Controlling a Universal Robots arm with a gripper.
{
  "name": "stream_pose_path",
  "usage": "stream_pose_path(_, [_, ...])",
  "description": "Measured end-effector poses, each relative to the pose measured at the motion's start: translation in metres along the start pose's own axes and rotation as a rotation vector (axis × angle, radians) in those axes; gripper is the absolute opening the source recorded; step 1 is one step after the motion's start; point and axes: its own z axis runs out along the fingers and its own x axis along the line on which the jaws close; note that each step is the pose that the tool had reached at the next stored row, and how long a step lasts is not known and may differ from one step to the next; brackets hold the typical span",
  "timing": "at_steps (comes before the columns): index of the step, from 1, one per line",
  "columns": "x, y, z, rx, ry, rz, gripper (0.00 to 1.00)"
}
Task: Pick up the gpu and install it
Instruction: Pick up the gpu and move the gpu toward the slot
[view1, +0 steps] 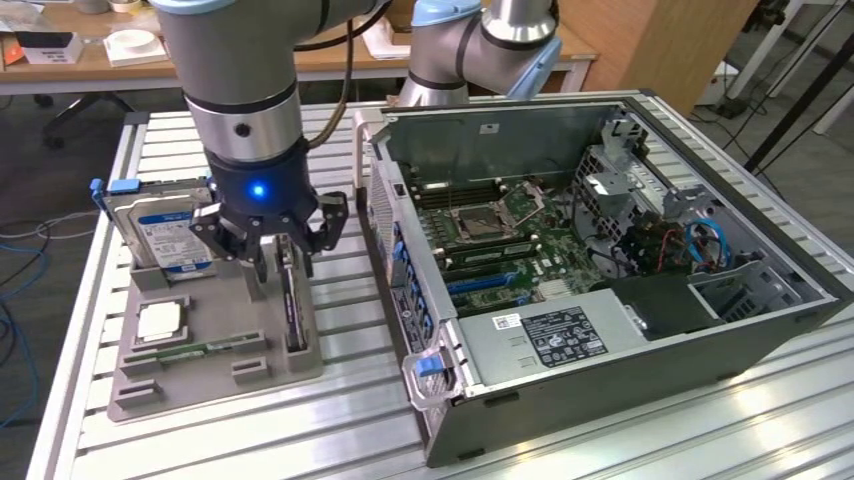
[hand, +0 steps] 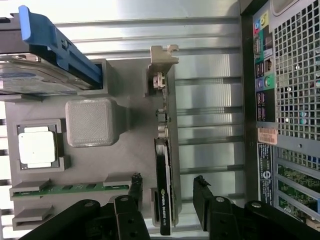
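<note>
Slatted metal table (view1: 350, 425) carries the whole job, with desks and office clutter behind it. On the exterior view's left sits a grey moulded tray (view1: 200, 388) that keeps each part in its own pocket: a hard drive (view1: 167, 235) stood upright at the far end, a processor chip (view1: 160, 320) lying flat, and a green memory stick (view1: 207, 350) standing on its long edge, held at its ends. The gpu (view1: 294, 300) stands on its long edge in a narrow slot along the tray side nearest the computer case (view1: 667, 375). Most likely it is held that way so its top edge is free to be pinched from above.

The arm hangs straight down over that slot. Its gripper (view1: 274, 245) is low over the card, one finger on each side. In the wrist view the gripper (hand: 167, 184) is parted wider than the gpu (hand: 164, 145). A strip of tray and table shows between each black finger and the card's faces, so it grips nothing and looks to be only straddling the card. The card's metal end bracket points away from the fingers, which sit near the darker fan end.

The case lies on its side with its cover off, so the motherboard (view1: 494, 240) faces upward, open to reach from overhead. No card has been lifted yet.
</note>
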Motion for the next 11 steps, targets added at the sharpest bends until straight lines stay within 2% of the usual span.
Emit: stream_pose_path(11, [0.0,-0.0005,0.0145,0.0009,-0.0001,0.0,0.53])
